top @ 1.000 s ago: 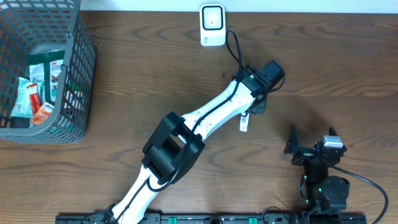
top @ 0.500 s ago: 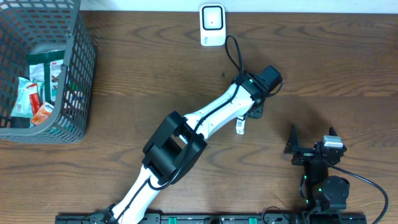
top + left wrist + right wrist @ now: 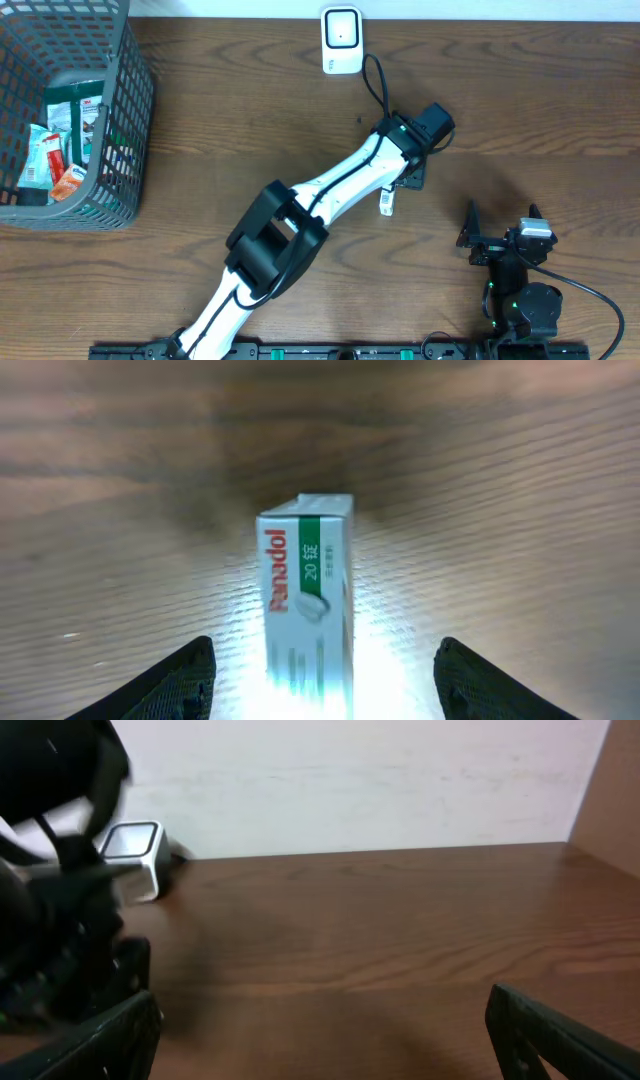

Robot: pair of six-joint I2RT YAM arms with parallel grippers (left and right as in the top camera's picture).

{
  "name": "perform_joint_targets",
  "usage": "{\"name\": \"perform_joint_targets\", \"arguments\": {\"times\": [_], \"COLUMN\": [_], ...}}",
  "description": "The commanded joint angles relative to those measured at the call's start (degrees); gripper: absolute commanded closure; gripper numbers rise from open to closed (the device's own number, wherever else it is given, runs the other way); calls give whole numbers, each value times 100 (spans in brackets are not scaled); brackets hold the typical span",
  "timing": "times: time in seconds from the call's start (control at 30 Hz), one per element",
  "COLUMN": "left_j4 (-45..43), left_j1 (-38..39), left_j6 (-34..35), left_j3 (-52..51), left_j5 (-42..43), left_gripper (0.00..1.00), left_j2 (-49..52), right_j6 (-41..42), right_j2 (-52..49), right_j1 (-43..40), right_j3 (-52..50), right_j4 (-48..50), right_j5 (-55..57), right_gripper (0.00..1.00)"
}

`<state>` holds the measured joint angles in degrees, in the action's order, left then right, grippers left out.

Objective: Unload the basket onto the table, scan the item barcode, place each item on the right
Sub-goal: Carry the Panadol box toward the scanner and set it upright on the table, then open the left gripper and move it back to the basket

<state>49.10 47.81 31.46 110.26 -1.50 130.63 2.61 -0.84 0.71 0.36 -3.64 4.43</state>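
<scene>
Two sets of jaws are in view and both are spread. The left jaws hang over the Panadol box (image 3: 305,600) with a fingertip (image 3: 188,678) on either side. Bare wood shows between each fingertip and the carton, so nothing is pinched. The right jaws gape wide on the right arm (image 3: 515,272), which sits near the front edge, well apart from everything else.

The box rests on the worktop (image 3: 220,110) under the wrist of the left arm (image 3: 340,190), seemingly on a narrow side. The scanner (image 3: 341,40) stands at the far edge, well apart from the box. No barcode shows on the faces in view, so I cannot tell whether it is turned toward the scanner.

As I judge it, three things could go wrong:
- A carton balanced on a thin side could tip or skid if a fingertip clips it as the wrist moves.
- A hasty pinch could land off-centre and twist the box.
- If the code sits underneath or faces away, or the box stays this far from the scanner, the scan may never register
</scene>
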Motion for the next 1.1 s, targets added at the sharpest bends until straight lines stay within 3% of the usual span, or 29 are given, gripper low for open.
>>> {"name": "perform_joint_targets", "arguments": {"times": [0.0, 0.17, 0.27, 0.53, 0.63, 0.73, 0.87, 1.07], "left_j4": [120, 769, 1169, 1447, 1613, 1950, 2398, 2763], "left_j1": [-240, -925, -1589, -4623, -6004, -6896, -7394, -7479], "left_j6": [-479, -984, -1158, -1325, -1322, -1408, -1513, -2216], "left_j3": [216, 691, 901, 925, 918, 820, 699, 680], "left_j5": [-76, -264, -804, -1165, -1088, -614, -444, -404], "left_gripper": [29, 28, 27, 22, 8, 5, 5, 5], "left_j2": [-946, -2072, -2809, -4288, -4328, -4133, -3705, -2767], "right_j6": [74, 74, 74, 74, 74, 74, 74, 74], "right_j2": [31, 31, 28, 28, 28, 28, 28, 28], "right_j1": [81, 90, 90, 199, 197, 197, 199, 238], "right_j3": [-4, -4, -4, -4, -4, -4, -4, -4], "right_j4": [-24, -24, -24, -24, -24, -24, -24, -24], "right_j5": [0, 0, 0, -2, -2, -2, 0, 0], "right_gripper": [1, 1, 1, 1, 1, 1, 1, 1]}}
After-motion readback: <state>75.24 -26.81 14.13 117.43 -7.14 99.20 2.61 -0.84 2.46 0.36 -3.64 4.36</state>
